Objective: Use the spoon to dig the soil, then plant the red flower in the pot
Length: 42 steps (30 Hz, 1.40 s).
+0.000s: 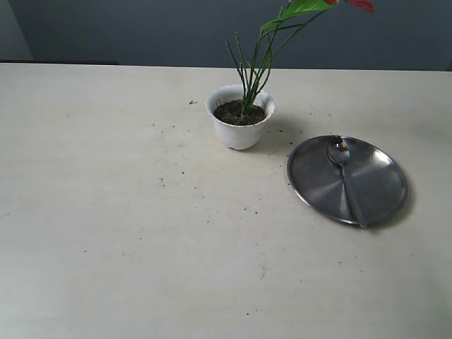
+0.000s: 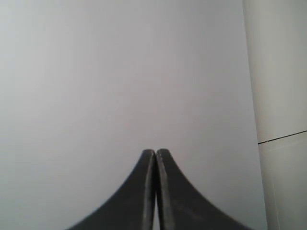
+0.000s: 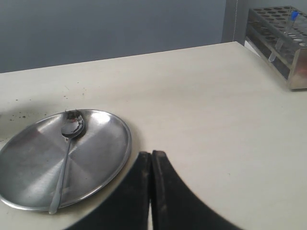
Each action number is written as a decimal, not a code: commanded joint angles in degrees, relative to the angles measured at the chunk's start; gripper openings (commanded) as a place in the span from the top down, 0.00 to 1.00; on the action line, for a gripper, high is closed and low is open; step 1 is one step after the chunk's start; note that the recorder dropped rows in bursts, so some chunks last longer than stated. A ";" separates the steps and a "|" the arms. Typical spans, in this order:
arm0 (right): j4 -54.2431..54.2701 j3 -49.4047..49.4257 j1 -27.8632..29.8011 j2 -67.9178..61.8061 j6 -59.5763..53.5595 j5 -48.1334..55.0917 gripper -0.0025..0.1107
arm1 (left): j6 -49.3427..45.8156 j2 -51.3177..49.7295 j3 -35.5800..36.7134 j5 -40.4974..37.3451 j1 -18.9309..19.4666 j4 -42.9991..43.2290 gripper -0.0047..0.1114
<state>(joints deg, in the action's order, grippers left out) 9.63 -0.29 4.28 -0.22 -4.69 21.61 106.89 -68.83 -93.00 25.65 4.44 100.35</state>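
Bare table (image 1: 141, 268) fills the near field of the exterior view; neither arm shows there.

Right gripper (image 3: 152, 154): jaws pressed together, nothing between them, hanging above the table beside the steel plate (image 3: 105, 153). Left gripper (image 2: 156, 152): jaws likewise closed and empty, facing a blank pale wall, away from the work.

Spoon (image 1: 345, 176) lies on the plate, bowl toward the pot, handle running to the near rim. Crumbs of dirt cling near its bowl. Judged: light, stiff, slippery steel; lying flat on steel it would be awkward to pinch. Best hold looks mid-handle.

Pot (image 1: 240, 127) stands upright, left of the plate and apart from it, soil (image 1: 239, 113) inside. Flower (image 1: 359, 4) stems already stand in the soil, leaning right; bloom cut off by the frame top. Judged: planting appears done. Stems look thin, springy, easily bent; pot light, likely to tip if knocked.

Surface: pale, matte, flecked with scattered soil around the pot. Room: grey-blue wall behind; a test-tube rack (image 3: 280, 40) stands at the table's far corner in the right wrist view.
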 commanded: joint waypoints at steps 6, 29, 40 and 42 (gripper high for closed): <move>0.05 0.29 0.22 0.22 -0.27 -0.80 0.98 | 0.04 6.16 0.13 -0.17 0.05 -0.40 0.96; -0.14 0.29 0.22 0.22 -0.27 -0.80 0.98 | -13.15 4.96 1.21 -10.83 0.05 -0.40 0.96; -0.14 0.29 0.22 0.22 -0.27 -0.80 0.98 | -14.57 4.96 8.41 -23.31 0.05 -2.35 0.96; -0.14 0.29 0.22 0.22 -0.27 -0.80 0.98 | -25.05 5.30 9.76 -26.83 0.05 -13.48 0.96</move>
<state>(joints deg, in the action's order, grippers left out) 9.63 -0.29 4.28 -0.22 -4.69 21.61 90.56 -63.80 -84.77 3.14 4.44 96.66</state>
